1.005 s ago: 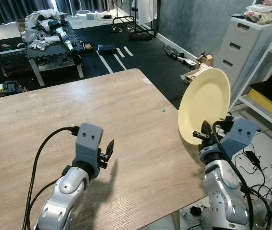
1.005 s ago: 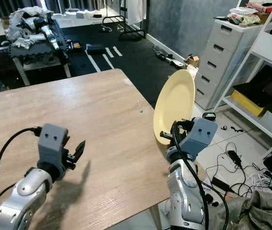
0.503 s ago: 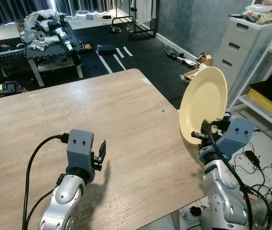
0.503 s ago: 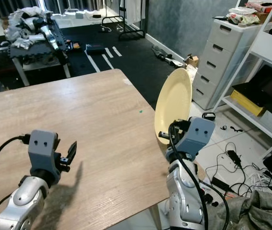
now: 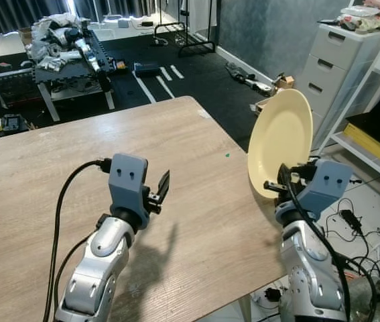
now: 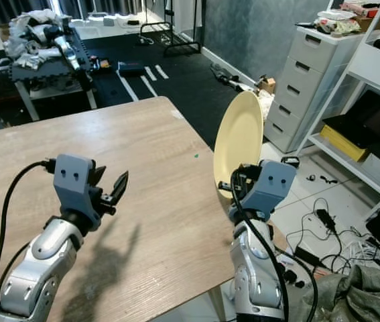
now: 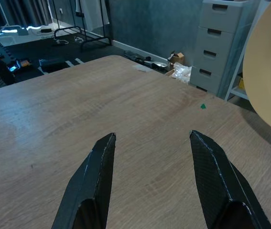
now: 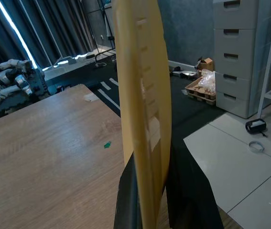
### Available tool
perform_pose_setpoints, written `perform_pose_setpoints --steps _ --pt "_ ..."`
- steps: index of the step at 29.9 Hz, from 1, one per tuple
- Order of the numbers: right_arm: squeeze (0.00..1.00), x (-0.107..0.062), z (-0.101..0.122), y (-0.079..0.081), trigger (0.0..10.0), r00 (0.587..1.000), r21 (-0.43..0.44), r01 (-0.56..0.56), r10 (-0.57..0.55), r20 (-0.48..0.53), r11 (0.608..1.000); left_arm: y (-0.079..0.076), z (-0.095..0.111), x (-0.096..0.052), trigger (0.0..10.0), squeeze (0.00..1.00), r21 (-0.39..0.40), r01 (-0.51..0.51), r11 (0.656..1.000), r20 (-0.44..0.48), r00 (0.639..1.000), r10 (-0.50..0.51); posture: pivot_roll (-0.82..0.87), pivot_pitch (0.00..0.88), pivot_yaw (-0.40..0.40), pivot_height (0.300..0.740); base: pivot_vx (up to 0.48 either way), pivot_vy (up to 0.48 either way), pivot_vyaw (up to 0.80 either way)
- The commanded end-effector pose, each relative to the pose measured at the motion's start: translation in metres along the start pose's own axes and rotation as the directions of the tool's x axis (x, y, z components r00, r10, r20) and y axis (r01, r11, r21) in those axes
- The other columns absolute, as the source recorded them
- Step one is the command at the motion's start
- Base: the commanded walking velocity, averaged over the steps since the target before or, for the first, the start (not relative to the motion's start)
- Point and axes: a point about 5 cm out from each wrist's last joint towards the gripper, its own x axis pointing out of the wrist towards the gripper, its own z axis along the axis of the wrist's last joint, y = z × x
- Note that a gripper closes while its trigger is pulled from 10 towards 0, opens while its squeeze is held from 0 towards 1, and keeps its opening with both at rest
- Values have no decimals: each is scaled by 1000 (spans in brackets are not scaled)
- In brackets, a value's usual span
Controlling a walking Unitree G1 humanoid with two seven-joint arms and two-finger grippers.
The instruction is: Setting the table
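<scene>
A pale yellow plate (image 5: 280,144) stands almost on edge just past the right edge of the wooden table (image 5: 55,154). My right gripper (image 5: 277,186) is shut on the plate's lower rim. In the right wrist view the plate (image 8: 140,95) is edge-on between the two black fingers (image 8: 125,195). My left gripper (image 5: 159,191) hovers above the near middle of the table, open and holding nothing. In the left wrist view its fingers (image 7: 97,176) point across the bare tabletop, and part of the plate (image 7: 269,71) shows at the side.
A small green speck (image 5: 228,155) lies on the table near the plate. A grey drawer unit (image 5: 340,60) and white shelves stand to the right, with cables (image 5: 370,248) on the floor. A low black table with clutter (image 5: 69,47) is far behind.
My left gripper has lifted and swung a little to the right, toward the plate. The plate has shifted slightly left and stays upright in the right gripper.
</scene>
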Motion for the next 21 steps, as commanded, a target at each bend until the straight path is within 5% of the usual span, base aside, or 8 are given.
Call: perform_pose_setpoints --steps 1,8,21 --pt "0 0 0 1 10000 1000 -8 -2 3 10 1000 3 -2 0 10000 0 12 -2 1000 -2 1000 2 -35 0 95 740 0 0 0" --pt "0 1 1 0 10000 1000 -8 2 -2 14 1000 3 0 1 10000 0 21 4 1000 5 1000 -4 -31 0 95 740 0 0 0" --pt "0 1 0 -3 10000 1000 -14 9 -9 13 1000 3 -1 1 10000 0 21 8 1000 10 1000 -8 -29 0 92 740 -331 0 0"
